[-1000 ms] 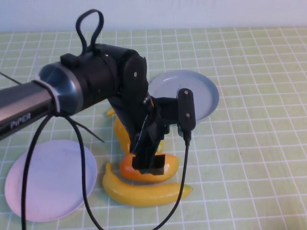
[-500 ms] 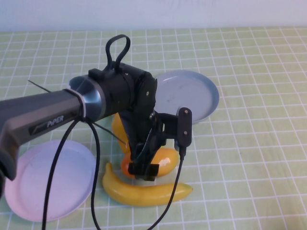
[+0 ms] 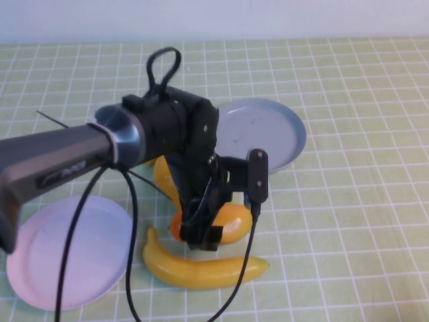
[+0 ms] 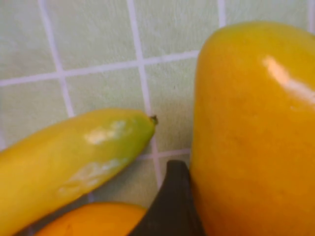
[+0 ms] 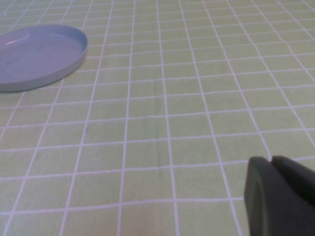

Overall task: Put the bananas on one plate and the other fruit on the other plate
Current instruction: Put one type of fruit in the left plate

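High view: left tool (image 3: 201, 236) spread around a mango (image 3: 224, 223); right tool (image 5: 280, 196) clenched, parked apart.

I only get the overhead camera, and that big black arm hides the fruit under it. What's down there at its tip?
Observer: The left gripper is down at a mango. Its wrist camera shows a banana whose green tip points at that mango, with a strip of cloth between them.
Operator: I see no second arm. Where is it?
Observer: The right gripper, jaws shut, hovers low over bare tablecloth, some way from the grey-blue plate.
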Robot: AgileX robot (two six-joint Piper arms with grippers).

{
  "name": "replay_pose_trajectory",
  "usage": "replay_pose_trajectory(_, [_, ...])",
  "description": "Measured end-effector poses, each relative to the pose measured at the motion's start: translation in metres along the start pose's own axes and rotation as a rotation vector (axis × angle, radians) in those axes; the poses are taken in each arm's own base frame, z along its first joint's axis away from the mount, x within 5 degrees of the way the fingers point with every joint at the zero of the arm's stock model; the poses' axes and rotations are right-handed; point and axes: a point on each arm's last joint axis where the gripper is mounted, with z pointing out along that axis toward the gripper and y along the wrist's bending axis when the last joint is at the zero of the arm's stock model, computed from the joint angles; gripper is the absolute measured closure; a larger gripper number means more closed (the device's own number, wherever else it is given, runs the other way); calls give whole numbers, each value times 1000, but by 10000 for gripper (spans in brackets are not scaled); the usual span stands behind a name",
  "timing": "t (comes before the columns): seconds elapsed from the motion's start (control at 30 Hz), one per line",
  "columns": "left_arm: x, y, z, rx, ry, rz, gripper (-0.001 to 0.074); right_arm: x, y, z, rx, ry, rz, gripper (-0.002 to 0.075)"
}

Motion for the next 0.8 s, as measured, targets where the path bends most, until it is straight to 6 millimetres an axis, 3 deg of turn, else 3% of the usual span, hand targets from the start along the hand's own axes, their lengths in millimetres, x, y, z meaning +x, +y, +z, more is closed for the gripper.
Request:
replay_pose_trajectory(0.1, [-4, -5, -29, -30, -76, -58, 178, 0, 0, 0, 0, 0, 0, 741])
replay_pose_trajectory(0.2, [-5, -11, -66, -91, -143, -247, 178, 0, 0, 0, 0, 0, 0, 741])
replay_pose_trajectory(0.3, [6, -17, -94, -146, -132, -480, 178, 0, 0, 0, 0, 0, 0, 742])
replay_pose_trajectory(0.37, [24, -19, -105, -155, -56, -614, 178, 0, 0, 0, 0, 0, 0, 742])
replay_pose_trajectory(0.57, [73, -20, -109, -140, 9, -897, 178, 0, 0, 0, 0, 0, 0, 741])
replay_pose_trajectory(0.8, [127, -42, -83, -168, 49, -1076, 178, 0, 0, 0, 0, 0, 0, 741])
